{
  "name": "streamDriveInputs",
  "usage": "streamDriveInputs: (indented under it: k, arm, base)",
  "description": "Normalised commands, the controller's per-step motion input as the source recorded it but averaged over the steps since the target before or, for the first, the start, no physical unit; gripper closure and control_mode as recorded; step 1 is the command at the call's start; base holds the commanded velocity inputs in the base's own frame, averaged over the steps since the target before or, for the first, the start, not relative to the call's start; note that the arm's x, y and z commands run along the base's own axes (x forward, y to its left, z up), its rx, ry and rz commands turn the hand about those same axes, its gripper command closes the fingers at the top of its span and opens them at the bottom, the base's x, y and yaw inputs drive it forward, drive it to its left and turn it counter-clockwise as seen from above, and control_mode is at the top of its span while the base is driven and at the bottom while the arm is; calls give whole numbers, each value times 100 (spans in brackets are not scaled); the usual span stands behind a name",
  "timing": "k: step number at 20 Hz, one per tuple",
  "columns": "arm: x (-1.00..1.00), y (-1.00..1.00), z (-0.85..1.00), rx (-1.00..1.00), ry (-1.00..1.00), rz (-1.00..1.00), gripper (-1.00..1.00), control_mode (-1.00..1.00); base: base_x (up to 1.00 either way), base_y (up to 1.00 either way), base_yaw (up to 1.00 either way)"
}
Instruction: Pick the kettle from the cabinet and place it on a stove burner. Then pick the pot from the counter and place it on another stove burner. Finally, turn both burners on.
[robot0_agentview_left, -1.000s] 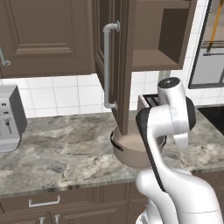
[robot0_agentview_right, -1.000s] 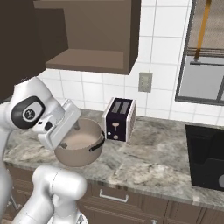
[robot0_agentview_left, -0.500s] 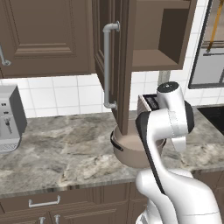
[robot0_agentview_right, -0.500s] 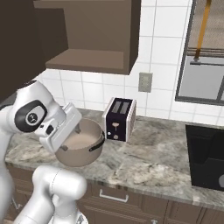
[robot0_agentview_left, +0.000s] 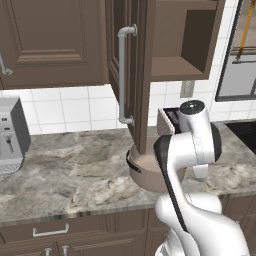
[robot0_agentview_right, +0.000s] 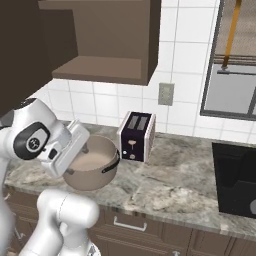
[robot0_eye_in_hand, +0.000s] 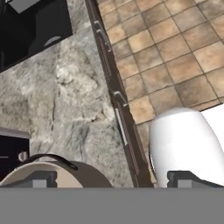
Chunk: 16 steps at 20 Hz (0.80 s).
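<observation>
Swinging down since a second ago, my arm's hand now hangs over the large beige-tan metal pot (robot0_agentview_right: 92, 169). Gripper (robot0_eye_in_hand: 111, 179) spread wide, pinching nothing. Pot sits on the marble counter (robot0_agentview_left: 70, 170), black toaster (robot0_agentview_right: 136, 136) at its 3 o'clock.

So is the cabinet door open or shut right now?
Open. The cabinet door stands edge-on, swung outward, and the bare shelf inside shows.

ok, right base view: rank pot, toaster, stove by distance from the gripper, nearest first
1. Pot: right under the hand; gripper open over its rim.
2. Toaster: just past the pot, toward the wall.
3. Stove: far right end of the counter.
</observation>
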Motion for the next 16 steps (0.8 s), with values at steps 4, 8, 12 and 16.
streamDriveInputs:
  k: [4,8,12,16]
  arm:
    - [0,23,-15,1,-4,0,-100,-100]
    - [2,20,-16,1,-1,0,-100,-100]
    - [12,16,-16,0,0,0,-100,-100]
    - [19,16,-16,0,0,0,-100,-100]
  base:
    - [0,0,0]
    - [0,0,0]
    - [0,0,0]
    - [0,0,0]
